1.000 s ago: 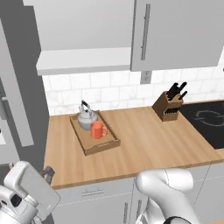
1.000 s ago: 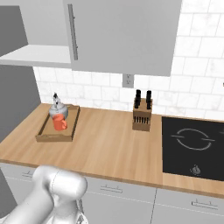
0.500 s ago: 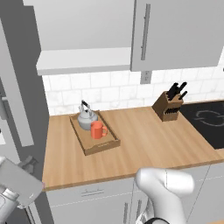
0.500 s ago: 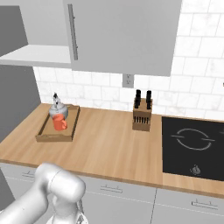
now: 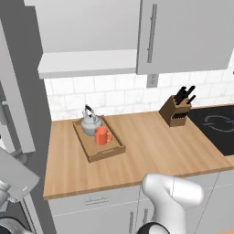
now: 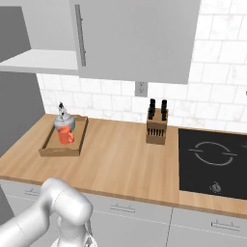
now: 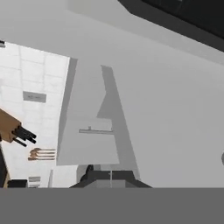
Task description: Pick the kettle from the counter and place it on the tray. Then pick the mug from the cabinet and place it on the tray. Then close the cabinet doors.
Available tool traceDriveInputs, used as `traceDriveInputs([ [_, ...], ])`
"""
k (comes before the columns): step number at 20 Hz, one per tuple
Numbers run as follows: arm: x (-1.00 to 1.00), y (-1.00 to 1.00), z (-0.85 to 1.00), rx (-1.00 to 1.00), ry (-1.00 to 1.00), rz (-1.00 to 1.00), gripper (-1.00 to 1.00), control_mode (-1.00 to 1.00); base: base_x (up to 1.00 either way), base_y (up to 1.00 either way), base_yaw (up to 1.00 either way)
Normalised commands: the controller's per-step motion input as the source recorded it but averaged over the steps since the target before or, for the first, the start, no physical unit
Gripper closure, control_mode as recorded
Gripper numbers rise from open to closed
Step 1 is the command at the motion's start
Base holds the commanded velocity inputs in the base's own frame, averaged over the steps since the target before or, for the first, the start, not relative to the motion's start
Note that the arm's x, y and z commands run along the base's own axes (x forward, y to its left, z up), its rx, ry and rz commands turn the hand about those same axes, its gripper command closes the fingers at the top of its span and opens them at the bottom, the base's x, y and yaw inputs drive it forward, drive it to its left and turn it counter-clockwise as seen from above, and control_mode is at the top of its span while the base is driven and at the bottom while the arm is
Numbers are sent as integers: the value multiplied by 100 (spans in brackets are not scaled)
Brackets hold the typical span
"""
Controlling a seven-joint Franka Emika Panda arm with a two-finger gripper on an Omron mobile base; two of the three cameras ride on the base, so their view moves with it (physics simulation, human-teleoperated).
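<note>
Kettle (image 5: 91,124) + mug (image 5: 102,135) sit in tray (image 5: 109,152) on surface; my gripper (image 7: 109,176) closed, empty, for pushing cabinet doors (image 5: 183,36).

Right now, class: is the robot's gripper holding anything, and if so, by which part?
Nothing is held. The gripper has its jaws shut with nothing between them, facing a grey cabinet panel. The kettle and the mug both sit on the tray.
</note>
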Motion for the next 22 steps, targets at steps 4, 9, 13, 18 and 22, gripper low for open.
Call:
traceDriveInputs([
  [4,25,4,6,0,2,0,100,-100,0,0,0],
  [9,8,0,30,0,0,0,100,-100,0,0,0],
  [13,11,0,20,0,0,0,100,-100,0,0,0],
  [18,30,-2,14,0,-2,0,100,-100,0,0,0],
  [22,36,-48,31,0,0,0,100,-100,0,0,0],
])
